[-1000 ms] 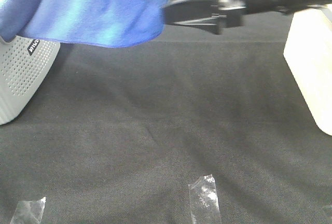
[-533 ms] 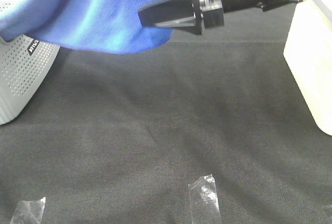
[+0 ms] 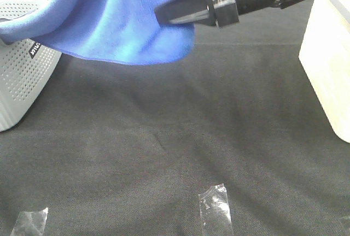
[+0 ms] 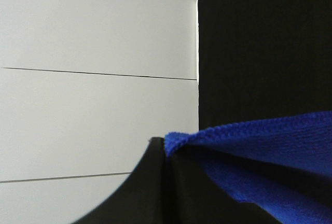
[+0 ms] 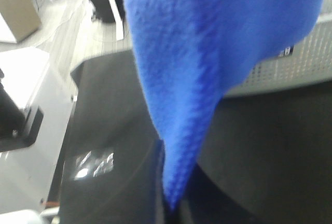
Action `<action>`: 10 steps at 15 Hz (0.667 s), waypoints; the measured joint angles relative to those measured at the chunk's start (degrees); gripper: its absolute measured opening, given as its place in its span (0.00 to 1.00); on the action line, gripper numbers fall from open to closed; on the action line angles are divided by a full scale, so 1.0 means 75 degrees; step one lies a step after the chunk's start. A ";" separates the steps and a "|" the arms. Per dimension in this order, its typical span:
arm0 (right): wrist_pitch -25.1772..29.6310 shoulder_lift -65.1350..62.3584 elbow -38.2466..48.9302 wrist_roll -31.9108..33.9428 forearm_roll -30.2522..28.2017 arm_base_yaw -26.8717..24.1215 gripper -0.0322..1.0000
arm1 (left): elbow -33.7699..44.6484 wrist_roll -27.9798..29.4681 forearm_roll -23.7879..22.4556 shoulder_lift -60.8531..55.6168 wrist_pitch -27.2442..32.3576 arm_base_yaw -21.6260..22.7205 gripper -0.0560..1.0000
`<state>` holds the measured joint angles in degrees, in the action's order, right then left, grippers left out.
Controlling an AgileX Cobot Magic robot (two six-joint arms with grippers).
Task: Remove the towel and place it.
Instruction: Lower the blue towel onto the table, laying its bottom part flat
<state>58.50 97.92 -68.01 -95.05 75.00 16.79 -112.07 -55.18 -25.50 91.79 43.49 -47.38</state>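
Observation:
The bright blue towel (image 3: 120, 23) hangs in the air at the back left, one end in front of a grey basket. My right gripper (image 3: 165, 16) reaches in from the top right and is shut on the towel's right edge. In the right wrist view the towel (image 5: 207, 53) runs down into the closed fingers of the right gripper (image 5: 168, 203). My left gripper is out of the high view. In the left wrist view the left gripper (image 4: 165, 149) pinches a stitched corner of the towel (image 4: 280, 151).
A grey perforated basket (image 3: 22, 77) stands at the left edge. A cream box (image 3: 328, 66) stands at the right edge. Two pieces of clear tape (image 3: 216, 211) (image 3: 30, 222) are stuck on the black table cloth (image 3: 175, 137) near the front.
My right gripper moved left to the towel's edge and closed on it. The towel's right edge now sits lower and farther right, and more of the basket's top shows.

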 joint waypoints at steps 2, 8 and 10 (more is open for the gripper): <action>-0.0359 0.0000 -0.0023 0.0901 -0.0428 0.0000 0.03 | 0.0000 0.0413 0.0000 0.0061 0.0000 0.0008 0.05; -0.1314 -0.0176 -0.0856 0.5424 -0.2636 0.0000 0.03 | 0.0000 0.1933 0.0000 0.0191 0.0199 0.0008 0.05; -0.1031 -0.0374 -0.1581 0.7311 -0.4102 0.0000 0.03 | 0.0000 0.2162 -0.0015 0.0267 0.0183 0.0008 0.05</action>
<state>50.76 95.11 -79.87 -40.22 44.23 16.79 -112.07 -38.96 -25.61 93.79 44.86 -47.33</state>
